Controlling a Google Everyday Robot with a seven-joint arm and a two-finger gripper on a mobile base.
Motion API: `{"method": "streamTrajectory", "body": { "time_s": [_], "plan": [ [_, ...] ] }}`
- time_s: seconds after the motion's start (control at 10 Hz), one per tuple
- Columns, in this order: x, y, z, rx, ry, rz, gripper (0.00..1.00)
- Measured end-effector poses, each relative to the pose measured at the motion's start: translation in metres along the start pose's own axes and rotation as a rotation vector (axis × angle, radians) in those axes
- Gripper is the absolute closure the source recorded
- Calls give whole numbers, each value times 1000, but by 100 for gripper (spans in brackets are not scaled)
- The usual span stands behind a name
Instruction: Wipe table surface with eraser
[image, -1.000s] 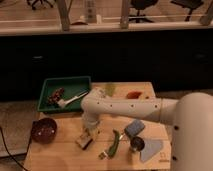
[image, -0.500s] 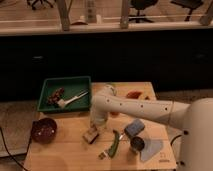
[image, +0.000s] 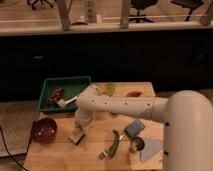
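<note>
The eraser (image: 76, 137) is seen lying on the table surface (image: 57, 156), directly beneath the gripper (image: 77, 131), which is pointed down from the bent white arm and appears to be in contact with the block's top. Whether the gripper is actually closed on the eraser or merely set against it cannot be told, and how wide it stands is not shown.

On the side of the gripper away from the arm's body, a dark red bowl (image: 44, 130) is placed near the table edge. Beyond the gripper, toward the far side, a green tray (image: 46, 92) with some small items in it is set. On the arm's side of the gripper, well apart from it, a green utensil-like item (image: 115, 143), a blue-grey pad (image: 134, 128), a small metal cup (image: 137, 145) and a pale grey sheet (image: 151, 150) are spread over the wood.

As to progress, the eraser is judged to be at the surface and under the tool, so the reaching part of the task is taken as done. No mark or streak is visible by which wiped wood could be told from unwiped, so how much has been covered cannot be stated. Strokes over the open stretch of wood nearer the camera, below the gripper, are judged to be left.
</note>
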Motion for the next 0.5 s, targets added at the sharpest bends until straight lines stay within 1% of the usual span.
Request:
{"method": "streamTrajectory", "body": {
  "time_s": [0.1,0.3,0.4,0.5],
  "plan": [
    [-14,-10,7,-10,-13,-30,100],
    [-32,-16,15,-28,-31,-62,100],
    [-37,-9,17,-51,-37,-71,100],
    [-40,-4,17,-59,-42,-76,100]
  ]
}}
